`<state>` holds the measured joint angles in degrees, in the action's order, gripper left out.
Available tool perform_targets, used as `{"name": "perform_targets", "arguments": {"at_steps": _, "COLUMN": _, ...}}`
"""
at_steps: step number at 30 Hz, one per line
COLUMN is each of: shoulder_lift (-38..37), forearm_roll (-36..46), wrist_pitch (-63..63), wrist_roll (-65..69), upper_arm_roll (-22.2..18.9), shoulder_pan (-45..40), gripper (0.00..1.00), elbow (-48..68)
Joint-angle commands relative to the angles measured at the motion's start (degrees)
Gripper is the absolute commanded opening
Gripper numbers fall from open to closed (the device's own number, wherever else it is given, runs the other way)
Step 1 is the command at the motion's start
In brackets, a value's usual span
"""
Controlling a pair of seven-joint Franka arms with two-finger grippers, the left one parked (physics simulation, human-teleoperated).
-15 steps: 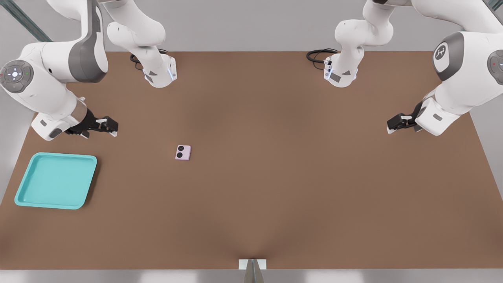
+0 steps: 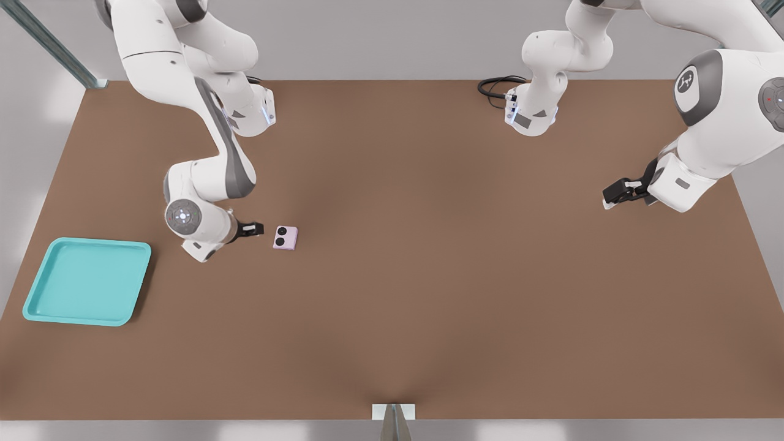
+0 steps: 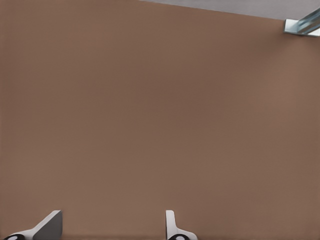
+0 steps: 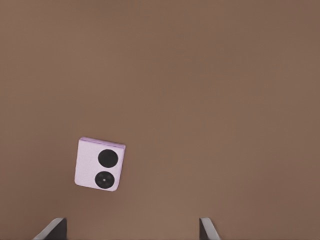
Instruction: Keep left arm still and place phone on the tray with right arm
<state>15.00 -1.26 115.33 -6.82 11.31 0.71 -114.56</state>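
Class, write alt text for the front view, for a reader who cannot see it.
A white robot arm's black gripper hangs just beside a small pink phone lying on a brown table, not touching it. A turquoise tray, with nothing in it, sits near the table's edge at the front view's left.

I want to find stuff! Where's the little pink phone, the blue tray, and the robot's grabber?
phone [image 2: 285,237]: front view, middle of its pink face.
tray [image 2: 38,312]: front view, its raised rim near a corner.
gripper [image 2: 258,229]: front view, its black tips beside the phone.
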Motion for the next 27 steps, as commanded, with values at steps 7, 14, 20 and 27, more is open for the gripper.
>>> {"name": "perform_targets", "arguments": {"at_steps": 7, "shoulder_lift": 8.46, "forearm_roll": 0.03, "wrist_pitch": 21.78, "wrist_roll": -37.82, "upper_arm_roll": 4.51, "shoulder_pan": 0.25, "gripper": 0.98, "elbow": -6.11}}
{"name": "perform_targets", "arguments": {"at_steps": 14, "shoulder_lift": 10.23, "forearm_roll": -0.50, "wrist_pitch": 21.51, "wrist_roll": -41.34, "upper_arm_roll": 5.74, "shoulder_pan": 0.34, "gripper": 1.00, "elbow": -9.27}}
{"name": "perform_targets", "arguments": {"at_steps": 20, "shoulder_lift": 11.98, "forearm_roll": -2.26, "wrist_pitch": 21.69, "wrist_roll": -40.99, "upper_arm_roll": 5.92, "shoulder_pan": 0.43, "gripper": 1.00, "elbow": -9.54}}
{"name": "perform_targets", "arguments": {"at_steps": 27, "shoulder_lift": 13.04, "forearm_roll": -4.98, "wrist_pitch": 21.96, "wrist_roll": -40.99, "upper_arm_roll": 6.71, "shoulder_pan": 0.34, "gripper": 1.00, "elbow": -9.54}}
